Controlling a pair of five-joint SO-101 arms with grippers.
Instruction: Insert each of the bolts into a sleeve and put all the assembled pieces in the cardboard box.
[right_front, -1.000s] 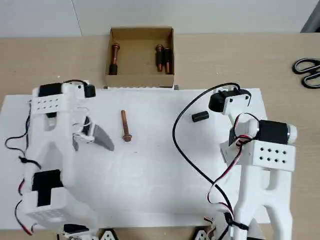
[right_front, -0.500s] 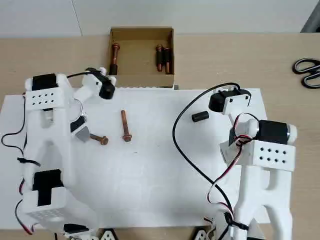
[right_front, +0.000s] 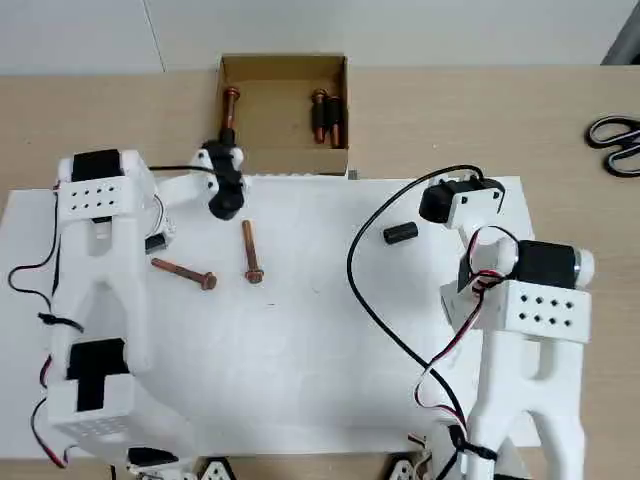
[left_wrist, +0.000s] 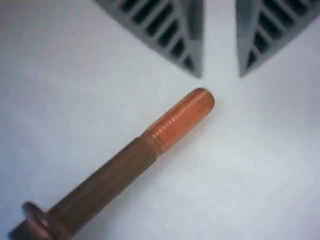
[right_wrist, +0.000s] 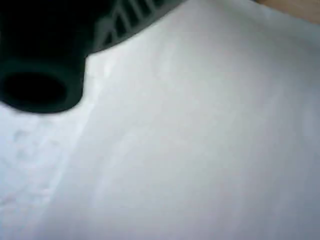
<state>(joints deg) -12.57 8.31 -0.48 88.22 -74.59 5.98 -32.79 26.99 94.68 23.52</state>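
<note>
Bright, even light is washing over the tabletop (right_front: 480, 110); the bolt (left_wrist: 120, 170) is casting a soft, faint shadow, and its copper thread is glinting mildly.

We record the bolt (left_wrist: 125, 165) as copper-toned metal, its shank dull and its threaded tip brighter. The sleeve (right_front: 400, 233) is matt black. The box (right_front: 283, 160) is plain brown cardboard. The left claw (left_wrist: 220, 70) is grey ribbed plastic. The tabletop (right_front: 450, 110) looks like pale wood.

Left bolt (right_front: 183, 272) lies beside right bolt (right_front: 250, 250), sleeve (right_front: 400, 233) farther right, cardboard box (right_front: 280, 160) behind
</note>
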